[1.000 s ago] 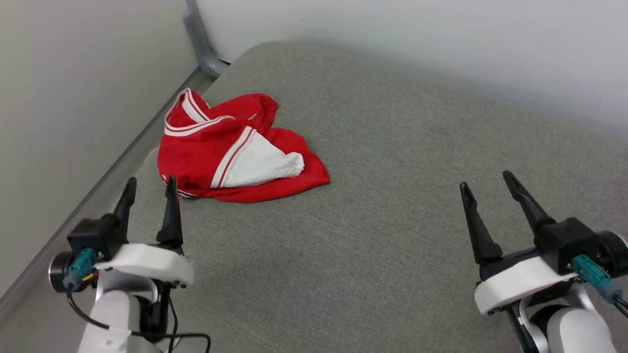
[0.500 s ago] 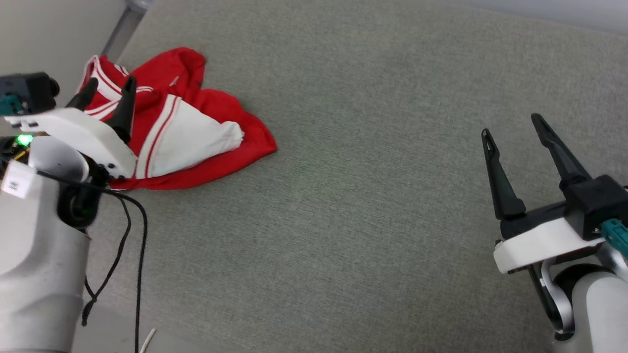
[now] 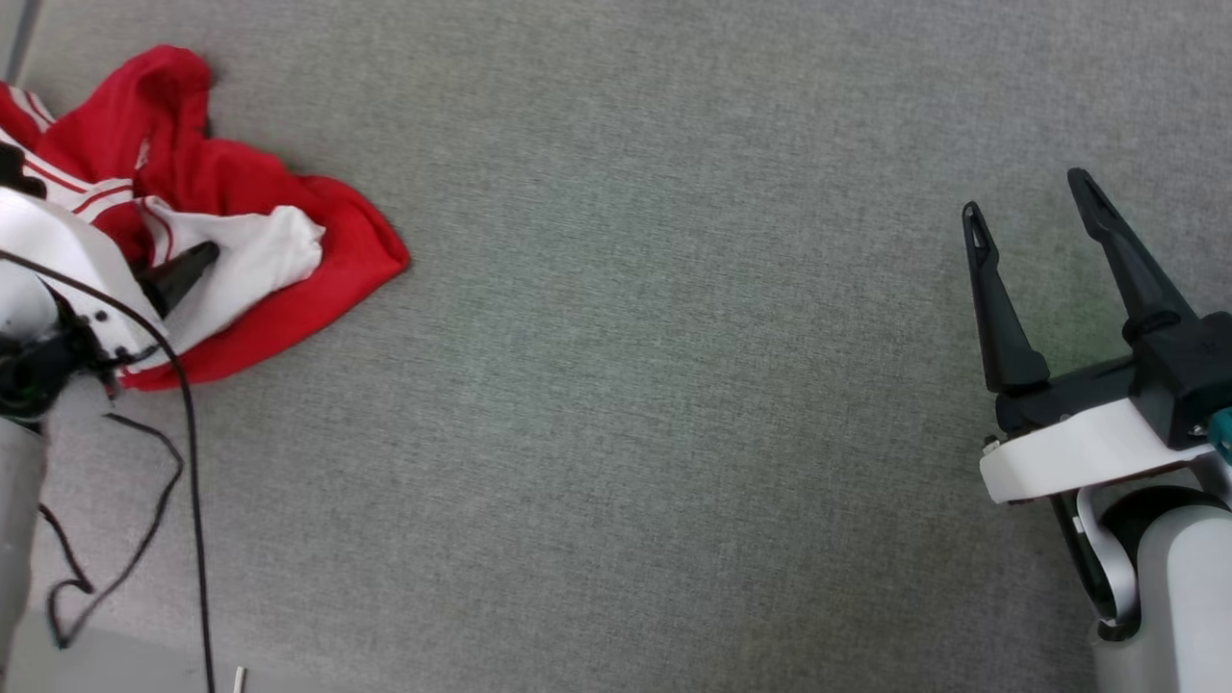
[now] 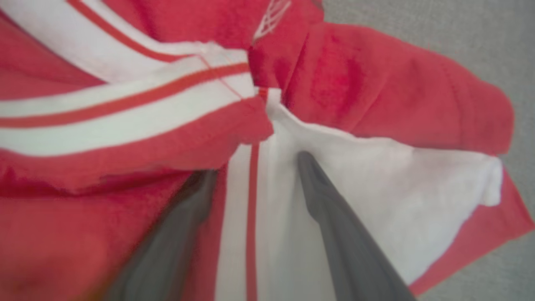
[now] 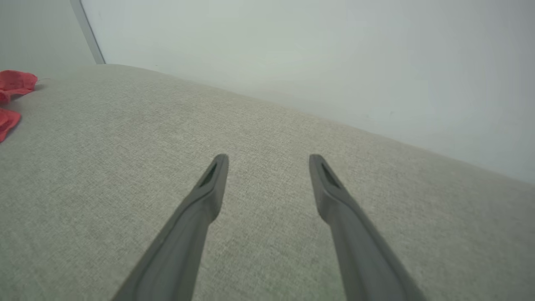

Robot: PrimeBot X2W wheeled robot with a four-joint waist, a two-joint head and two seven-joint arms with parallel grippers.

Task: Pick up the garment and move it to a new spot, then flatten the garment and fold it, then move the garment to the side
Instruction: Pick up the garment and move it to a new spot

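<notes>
1. Your left hand (image 4: 255, 164) has its fingers apart. One tip is over red cloth and the other over the white sleeve (image 4: 376, 175), with the striped trim (image 4: 250, 209) between them. Nothing is clamped.
2. The garment (image 3: 241, 183) lies crumpled on the grey fabric surface (image 3: 674, 385), at your far left.
3. Your right hand (image 3: 1026, 195) is spread wide above bare fabric, well apart from the garment.

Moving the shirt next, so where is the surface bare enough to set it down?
Bare: the wide grey surface between the shirt and the right gripper, near and far. Crowded: the left edge, where the open left gripper is at the crumpled shirt, with a black cable below.
</notes>
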